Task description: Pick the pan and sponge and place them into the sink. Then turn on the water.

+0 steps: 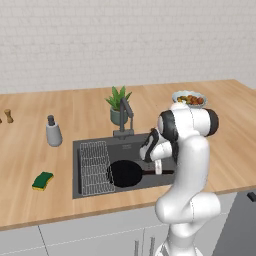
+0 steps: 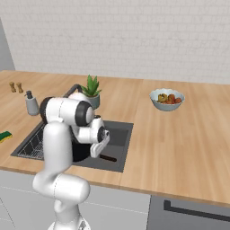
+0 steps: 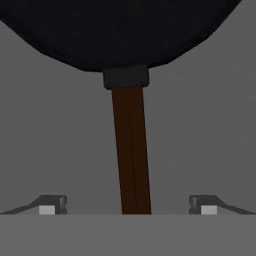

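Observation:
The black pan (image 1: 125, 173) lies flat in the dark grey sink (image 1: 76, 170), its brown handle (image 1: 162, 172) pointing right. My gripper (image 1: 159, 168) hangs over that handle. In the hand view my gripper (image 3: 128, 205) is open, its fingertips (image 3: 50, 205) standing wide on either side of the handle (image 3: 131, 150) without touching it, and the pan (image 3: 120, 30) lies across the top. The green and yellow sponge (image 1: 43, 181) rests on the counter left of the sink; from the right base it is the sponge (image 2: 5, 136) at the far left edge. The dark faucet (image 1: 126, 116) stands behind the basin.
A wire rack (image 1: 95, 167) covers the basin's left part. A grey soap dispenser (image 1: 53, 132) stands left of the sink and a potted plant (image 1: 118, 105) behind it. A bowl of fruit (image 1: 189, 99) sits at the back right. Two small shakers (image 1: 7, 116) stand far left.

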